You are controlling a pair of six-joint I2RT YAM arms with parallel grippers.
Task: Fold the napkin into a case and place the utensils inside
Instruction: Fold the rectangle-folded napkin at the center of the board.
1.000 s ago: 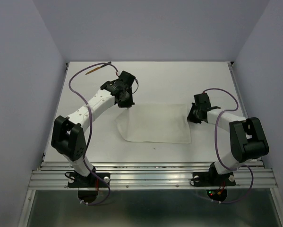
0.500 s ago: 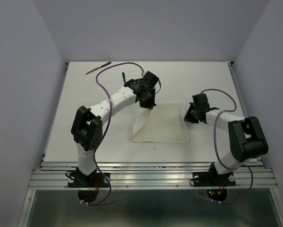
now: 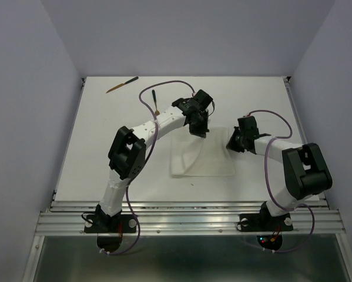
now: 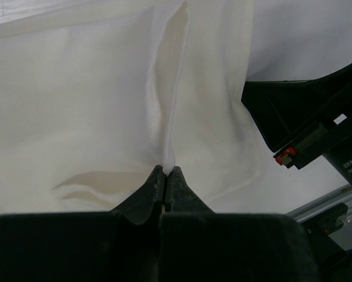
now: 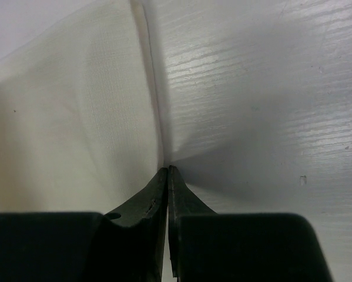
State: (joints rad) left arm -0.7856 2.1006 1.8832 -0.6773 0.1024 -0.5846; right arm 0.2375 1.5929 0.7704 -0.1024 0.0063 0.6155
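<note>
Left claw (image 3: pixel 198 128) is clenched on a pinched ridge of the napkin (image 3: pixel 208 158). Right claw (image 3: pixel 233 141) is likewise clenched on the cloth's right edge. Within the last second the left claw has carried its corner across, close to the right claw, and the cloth's spread beneath it has narrowed. Judgement: the first fold is roughly half done, with no case formed. The utensils (image 3: pixel 122 84) lie well beyond the left claw, ungrasped.
</note>
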